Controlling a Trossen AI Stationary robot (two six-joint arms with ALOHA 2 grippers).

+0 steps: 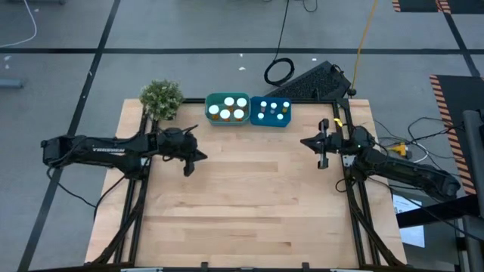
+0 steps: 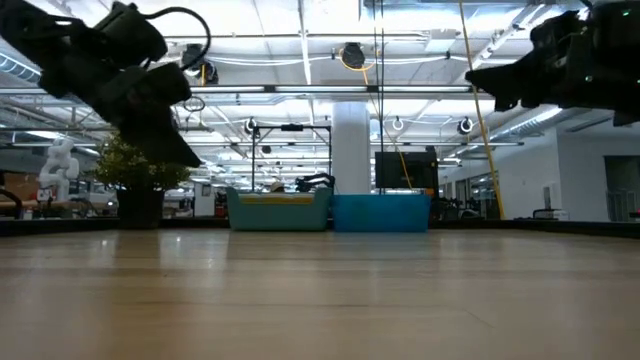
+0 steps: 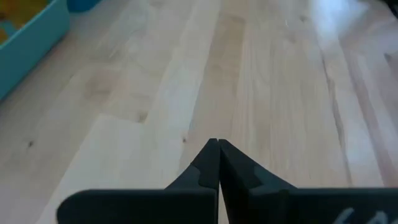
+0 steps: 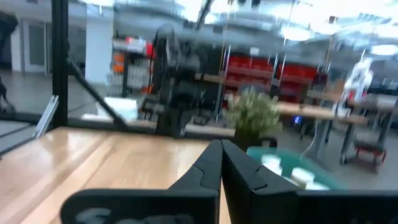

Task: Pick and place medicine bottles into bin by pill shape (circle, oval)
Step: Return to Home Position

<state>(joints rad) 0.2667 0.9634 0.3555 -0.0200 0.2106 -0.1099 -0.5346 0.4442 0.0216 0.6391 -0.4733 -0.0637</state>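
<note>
1. We see the wooden table (image 1: pixel 249 204) filling the middle of the high view, its surface bare across the centre and lower part.
2. The left arm (image 1: pixel 98 148) reaches in from the left edge of the high view, stretched level toward the centre. The left gripper (image 1: pixel 189 168) hangs at centre left above bare wood; in the left wrist view its jaws are pressed together, holding nothing.
3. The right arm (image 1: pixel 408 170) comes in from the right edge, bent back toward the centre. The right gripper (image 1: pixel 324 161) sits at centre right, also over bare wood; in the right wrist view its jaws meet tip to tip, empty.
4. A potted plant (image 1: pixel 161 98) stands at the table's upper left corner.
5. A green bin (image 1: pixel 210 99) sits at the upper centre, touching a blue bin (image 1: pixel 255 113) just to its right.
6. The medicine bottles (image 1: pixel 229 109) lie inside the bins, seen as white caps. We count about five wider caps in the green bin and about five slimmer ones in the blue; the exact number in the blue bin we cannot tell.
</note>
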